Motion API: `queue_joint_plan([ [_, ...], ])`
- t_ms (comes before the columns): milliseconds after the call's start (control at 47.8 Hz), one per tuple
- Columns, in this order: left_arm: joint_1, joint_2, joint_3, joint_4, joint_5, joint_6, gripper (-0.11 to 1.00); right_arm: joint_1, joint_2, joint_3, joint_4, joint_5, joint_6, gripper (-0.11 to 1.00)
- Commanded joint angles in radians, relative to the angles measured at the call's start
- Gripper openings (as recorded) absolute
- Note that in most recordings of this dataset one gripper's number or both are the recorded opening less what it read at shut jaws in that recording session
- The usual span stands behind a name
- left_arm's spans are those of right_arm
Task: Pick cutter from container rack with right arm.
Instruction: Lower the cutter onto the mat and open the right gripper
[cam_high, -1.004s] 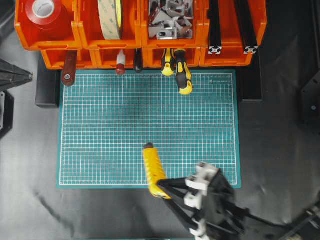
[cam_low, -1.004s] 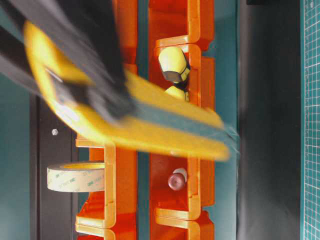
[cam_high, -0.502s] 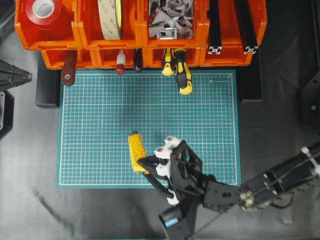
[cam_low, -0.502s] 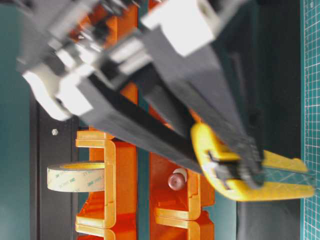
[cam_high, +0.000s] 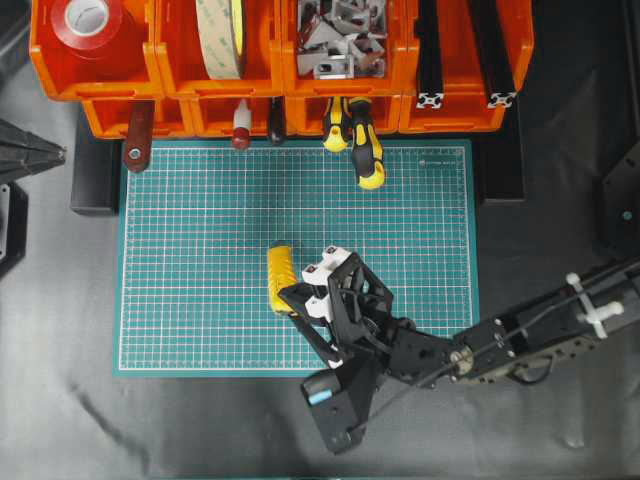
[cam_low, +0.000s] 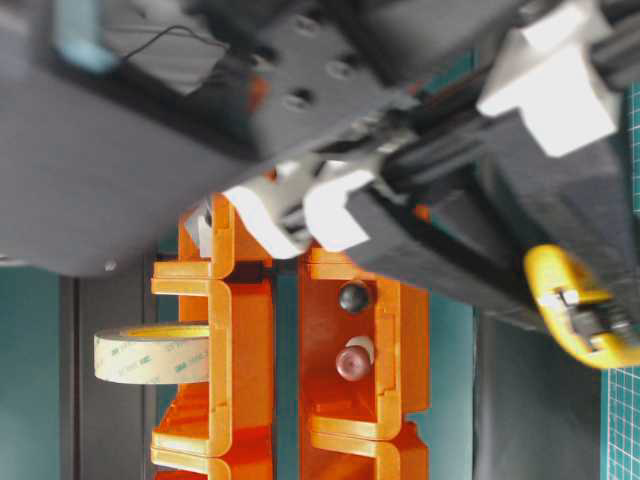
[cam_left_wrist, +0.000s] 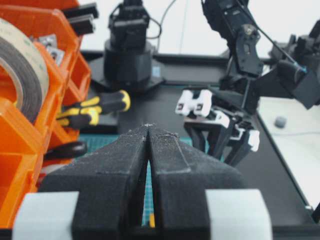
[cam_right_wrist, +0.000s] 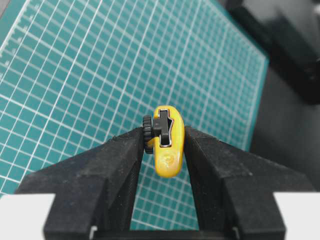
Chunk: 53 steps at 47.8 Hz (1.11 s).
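Observation:
The yellow cutter (cam_high: 281, 277) is clamped at its rear end between the black fingers of my right gripper (cam_high: 297, 303), over the lower middle of the green mat (cam_high: 190, 250). In the right wrist view the cutter (cam_right_wrist: 165, 145) is seen end-on, its slider knob against the left finger (cam_right_wrist: 127, 160), its body pointing away toward the mat. It also shows in the table-level view (cam_low: 580, 315). The orange container rack (cam_high: 190, 112) stands along the far edge of the mat. My left gripper (cam_left_wrist: 149, 128) is shut and empty, at the left edge of the overhead view (cam_high: 55, 152).
Two yellow-and-black screwdrivers (cam_high: 360, 140) stick out of the rack onto the mat. Red tape (cam_high: 88, 18), a tape roll (cam_high: 222, 35), metal brackets (cam_high: 340, 35) and black profiles (cam_high: 465, 50) fill the upper bins. A reddish handle (cam_high: 137, 140) hangs from a lower bin.
My right gripper has carried the cutter from the mat's front edge to further in over the mat, lower and left, turning so the cutter looks shorter from above. The left arm is still.

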Motion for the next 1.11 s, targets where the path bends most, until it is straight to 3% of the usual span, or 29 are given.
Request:
queue_joint_plan([
  [0,0.006,0.012,-0.014,0.003,0.0,-0.003,0.01,-0.012,-0.002,-0.002,-0.005,-0.025,0.02,0.28],
  [481,0.006,0.014,-0.006,0.003,0.0,-0.011,0.01,-0.072,0.031,0.064,-0.003,-0.081,0.084,0.28],
  [732,0.008,0.014,-0.006,0.003,0.0,-0.011,0.01,-0.123,0.026,0.1,0.003,-0.202,0.098,0.28],
  [1087,0.008,0.012,-0.006,0.003,0.0,-0.011,0.01,-0.115,0.02,0.144,0.035,-0.295,0.17,0.28],
])
